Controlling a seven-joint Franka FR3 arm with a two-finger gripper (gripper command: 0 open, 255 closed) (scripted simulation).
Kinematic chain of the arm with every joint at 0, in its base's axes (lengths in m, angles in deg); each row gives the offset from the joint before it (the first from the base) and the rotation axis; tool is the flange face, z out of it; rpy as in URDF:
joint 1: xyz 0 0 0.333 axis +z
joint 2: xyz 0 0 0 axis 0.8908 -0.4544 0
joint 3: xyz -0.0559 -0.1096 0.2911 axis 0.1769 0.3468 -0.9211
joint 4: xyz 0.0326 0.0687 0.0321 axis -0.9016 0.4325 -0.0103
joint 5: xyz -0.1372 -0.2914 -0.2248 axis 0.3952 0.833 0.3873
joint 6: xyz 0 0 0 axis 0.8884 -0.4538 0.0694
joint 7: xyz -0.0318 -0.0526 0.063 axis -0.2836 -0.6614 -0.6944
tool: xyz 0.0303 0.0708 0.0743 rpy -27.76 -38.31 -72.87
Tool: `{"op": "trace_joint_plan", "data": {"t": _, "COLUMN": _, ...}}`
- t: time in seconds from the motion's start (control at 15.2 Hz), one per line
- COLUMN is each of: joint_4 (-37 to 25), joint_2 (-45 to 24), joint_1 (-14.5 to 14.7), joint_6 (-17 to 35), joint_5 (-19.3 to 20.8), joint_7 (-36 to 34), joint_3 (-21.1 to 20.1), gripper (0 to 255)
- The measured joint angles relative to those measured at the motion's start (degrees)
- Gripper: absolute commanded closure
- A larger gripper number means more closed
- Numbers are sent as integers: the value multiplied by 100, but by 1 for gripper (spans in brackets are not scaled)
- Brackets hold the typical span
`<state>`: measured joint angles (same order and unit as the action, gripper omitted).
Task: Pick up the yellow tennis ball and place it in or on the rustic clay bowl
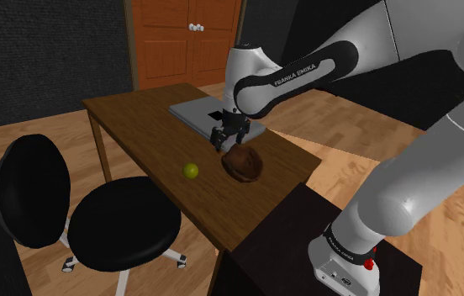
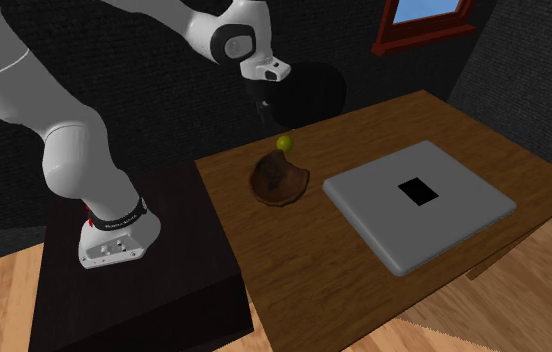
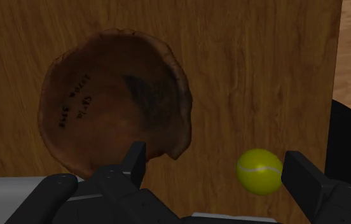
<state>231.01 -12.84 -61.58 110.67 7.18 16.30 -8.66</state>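
Note:
A yellow-green tennis ball (image 1: 191,171) (image 2: 285,143) (image 3: 259,170) lies on the wooden table (image 1: 138,118), a short way from the rough brown clay bowl (image 1: 241,161) (image 2: 280,180) (image 3: 114,102). The bowl stands upright with nothing in it. My black gripper (image 1: 230,140) (image 3: 215,164) hangs above the table, over the bowl's rim on the ball's side, open and holding nothing. In the wrist view the ball shows just inside one finger (image 3: 298,170), while the other finger (image 3: 136,159) overlaps the bowl's rim. Both fingers are well above them.
A flat grey slab with a black square (image 1: 209,116) (image 2: 419,200) lies on the table beyond the bowl. A black swivel chair (image 1: 125,220) (image 2: 309,95) stands at the table's edge near the ball. The dark stand (image 2: 144,270) adjoins the table.

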Motion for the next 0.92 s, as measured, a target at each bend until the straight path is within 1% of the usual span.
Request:
{"op": "trace_joint_plan", "data": {"t": 0.2, "joint_4": -301, "joint_2": -662, "joint_1": 12, "joint_6": 360, "joint_5": 166, "joint_7": -303, "joint_3": -98, "gripper": 0}}
{"op": "trace_joint_plan", "data": {"t": 0.46, "joint_4": -780, "joint_2": -1634, "joint_1": 103, "joint_6": 833, "joint_5": 497, "joint_7": -811, "joint_3": -180, "gripper": 0}}
{"op": "trace_joint_plan", "data": {"t": 0.79, "joint_4": -1593, "joint_2": -2774, "joint_1": 287, "joint_6": 1149, "joint_5": 881, "joint_7": -1282, "joint_3": -101, "gripper": 0}}
{"op": "trace_joint_plan", "data": {"t": 0.92, "joint_4": -1772, "joint_2": -3013, "joint_1": 361, "joint_6": 1203, "joint_5": 956, "joint_7": -1402, "joint_3": -77, "gripper": 0}}
